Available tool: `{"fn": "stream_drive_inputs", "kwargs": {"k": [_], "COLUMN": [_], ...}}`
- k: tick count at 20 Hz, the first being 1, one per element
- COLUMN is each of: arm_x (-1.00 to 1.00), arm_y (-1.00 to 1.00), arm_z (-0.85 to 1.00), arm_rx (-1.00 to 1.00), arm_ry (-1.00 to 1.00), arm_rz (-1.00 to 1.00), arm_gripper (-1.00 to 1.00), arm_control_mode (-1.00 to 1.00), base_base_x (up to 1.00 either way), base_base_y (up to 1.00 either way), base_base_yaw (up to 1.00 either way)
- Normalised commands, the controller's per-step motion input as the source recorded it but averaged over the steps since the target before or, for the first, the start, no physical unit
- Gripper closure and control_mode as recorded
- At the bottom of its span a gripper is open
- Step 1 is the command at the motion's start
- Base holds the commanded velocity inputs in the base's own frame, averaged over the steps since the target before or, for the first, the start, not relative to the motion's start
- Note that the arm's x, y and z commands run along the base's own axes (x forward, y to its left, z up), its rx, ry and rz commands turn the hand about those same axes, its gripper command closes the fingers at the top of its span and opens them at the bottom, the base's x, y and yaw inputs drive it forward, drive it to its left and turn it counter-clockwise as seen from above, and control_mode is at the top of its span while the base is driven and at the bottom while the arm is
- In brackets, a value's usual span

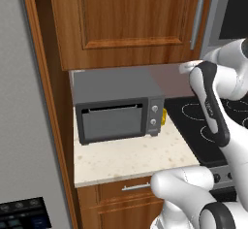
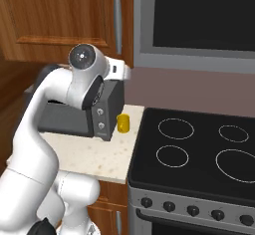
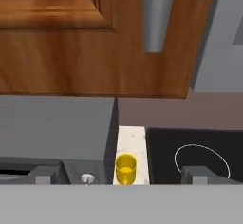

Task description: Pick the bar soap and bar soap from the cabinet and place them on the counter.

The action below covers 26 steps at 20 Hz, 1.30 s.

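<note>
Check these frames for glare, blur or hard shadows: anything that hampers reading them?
Left base view: flat, even light, cabinet wood sharp. Right base view: stovetop free of glare, rings crisp. Hand view: soft and blocky up close, yellow cup readable.

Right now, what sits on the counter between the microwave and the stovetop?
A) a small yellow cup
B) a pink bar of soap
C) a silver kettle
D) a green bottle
A: a small yellow cup stands upright on the speckled counter, in the narrow strip between the microwave and the black stovetop.
</note>
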Motion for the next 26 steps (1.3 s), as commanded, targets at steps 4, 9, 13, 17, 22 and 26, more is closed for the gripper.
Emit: {"fn": "stream_drive_inputs", "kwargs": {"k": [4, 9, 13, 17, 22, 26], "arm_x": [0.0, -0.04, -0.08, -0.09, -0.07, -0.01], "arm_y": [-0.08, -0.03, -0.07, -0.05, -0.01, 0.0], "arm_z": [0.22, 0.3, 0.39, 0.43, 0.37, 0.25], "arm_rx": [0.0, 0.0, 0.0, 0.02, 0.02, 0.0], "arm_ry": [-0.3, -0.28, -0.24, -0.22, -0.19, -0.14], "arm_rz": [0.0, 0.0, 0.0, 0.0, 0.0, 0.0], "arm_gripper": [-1.0, -1.0, -1.0, -1.0, -1.0, -1.0], "arm_control_mode": [-1.0, -1.0, -1.0, -1.0, -1.0, -1.0], "base_base_x": [0.0, 0.0, 0.0, 0.0, 0.0, 0.0], "base_base_y": [0.0, 0.0, 0.0, 0.0, 0.0, 0.0], "base_base_yaw": [0.0, 0.0, 0.0, 0.0, 0.0, 0.0]}}
